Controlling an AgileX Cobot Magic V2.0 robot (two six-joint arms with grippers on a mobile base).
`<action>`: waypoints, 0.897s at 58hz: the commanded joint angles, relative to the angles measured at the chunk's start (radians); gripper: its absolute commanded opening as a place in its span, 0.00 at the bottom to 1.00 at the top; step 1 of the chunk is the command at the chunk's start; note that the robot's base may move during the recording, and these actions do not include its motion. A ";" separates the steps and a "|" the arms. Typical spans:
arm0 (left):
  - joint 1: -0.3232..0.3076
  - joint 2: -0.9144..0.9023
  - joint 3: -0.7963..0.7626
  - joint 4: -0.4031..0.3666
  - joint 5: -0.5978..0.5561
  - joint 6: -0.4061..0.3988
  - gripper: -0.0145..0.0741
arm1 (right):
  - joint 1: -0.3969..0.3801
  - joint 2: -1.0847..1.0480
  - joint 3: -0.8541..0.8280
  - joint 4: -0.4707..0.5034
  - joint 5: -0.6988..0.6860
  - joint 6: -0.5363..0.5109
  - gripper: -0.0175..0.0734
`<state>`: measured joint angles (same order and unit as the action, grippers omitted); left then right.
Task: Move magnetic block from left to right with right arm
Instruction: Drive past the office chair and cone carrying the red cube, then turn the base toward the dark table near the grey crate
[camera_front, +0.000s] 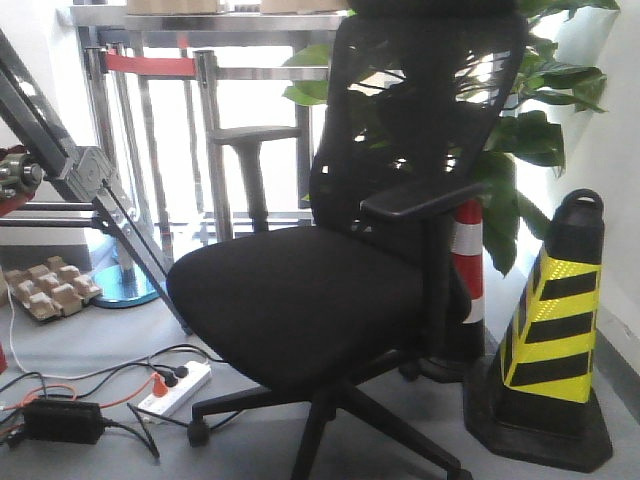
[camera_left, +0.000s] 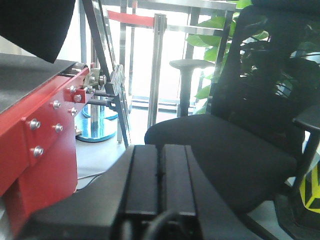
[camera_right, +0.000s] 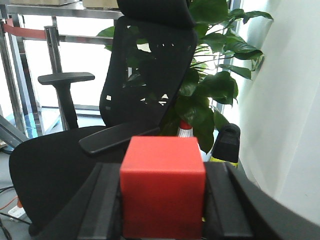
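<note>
Beyond the arms stand a black mesh chair (camera_front: 300, 290) and a leafy plant (camera_right: 215, 85). Clamped in the right pincer (camera_right: 162, 200), the red magnetic block (camera_right: 162, 187) sits centred between its fingers. The left pincer (camera_left: 161, 180) is closed on nothing.

Can't make out any actual text, brands or numbers here. The cone (camera_front: 556, 330) only has yellow-and-black warning stripes.

left pincer (camera_left: 161, 150): two flat matte-black fingers (camera_left: 142, 175), long rectangular slabs, stepped edges | black cable (camera_left: 159, 222) looping out at its base | housing (camera_left: 75, 220): broad, smooth, black, sloped shoulders | right pincer (camera_right: 162, 170): same matte-black slab fingers (camera_right: 102, 200), grooved lengthwise | shell (camera_right: 270, 210): curved, black, on its outer side
</note>
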<state>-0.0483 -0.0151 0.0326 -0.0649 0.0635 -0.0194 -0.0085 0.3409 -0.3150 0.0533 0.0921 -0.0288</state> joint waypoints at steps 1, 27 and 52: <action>-0.001 -0.007 0.008 -0.003 -0.084 -0.002 0.03 | -0.005 0.007 -0.031 -0.001 -0.083 -0.011 0.55; -0.001 -0.007 0.008 -0.003 -0.084 -0.002 0.03 | -0.005 0.007 -0.031 -0.001 -0.083 -0.011 0.55; -0.001 -0.007 0.008 -0.003 -0.084 -0.002 0.03 | -0.005 0.007 -0.031 -0.001 -0.083 -0.011 0.55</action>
<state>-0.0483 -0.0151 0.0326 -0.0649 0.0635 -0.0194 -0.0085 0.3409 -0.3150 0.0533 0.0921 -0.0288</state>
